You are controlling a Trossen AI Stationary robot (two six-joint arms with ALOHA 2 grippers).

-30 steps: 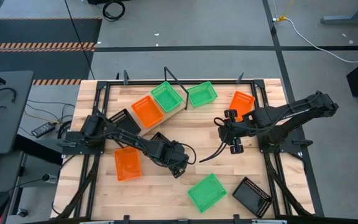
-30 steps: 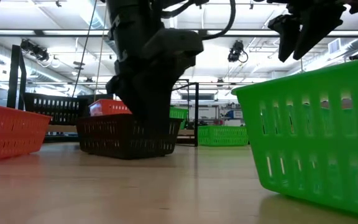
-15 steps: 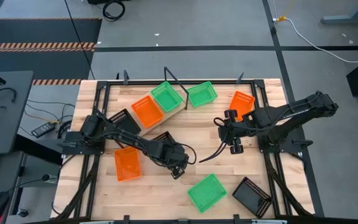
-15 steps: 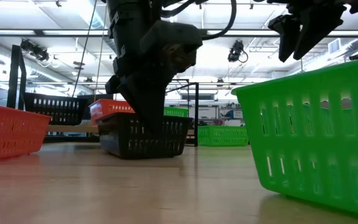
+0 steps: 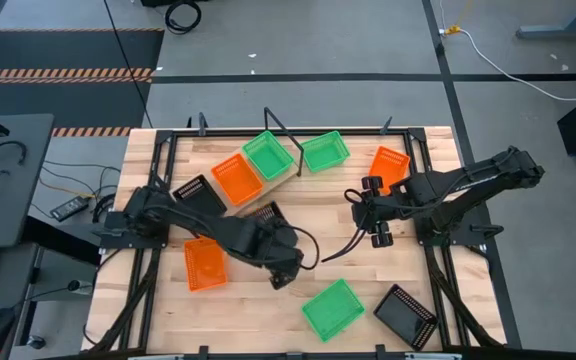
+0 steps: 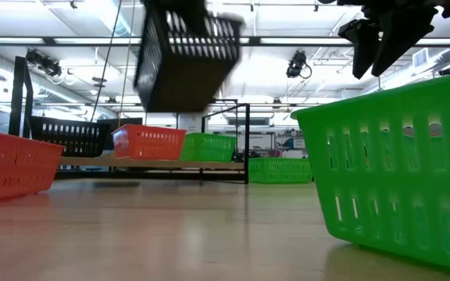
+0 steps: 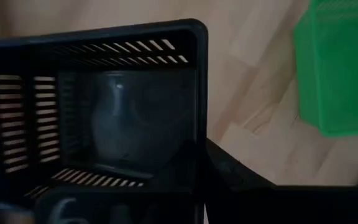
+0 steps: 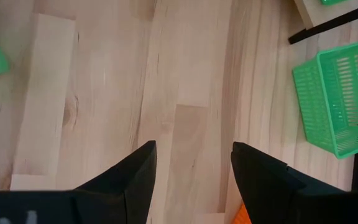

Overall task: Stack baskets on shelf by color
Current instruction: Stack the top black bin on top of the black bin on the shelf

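A: Low view shows the black basket in the air above the table, tilted. Who holds it?

B: The left gripper; its fingers are clamped on the basket's rim. I think this is the carrying step.

A: And next?

B: Probably bring it to the shelf, beside the orange basket and the green basket, then release. The right gripper hangs over bare wood, fingers spread, holding nothing.

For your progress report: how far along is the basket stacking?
Done: one orange mesh basket and one green mesh basket sit on the wooden shelf. In hand: the left gripper lifts a black mesh basket. Left: five baskets lie scattered; nothing is stacked.
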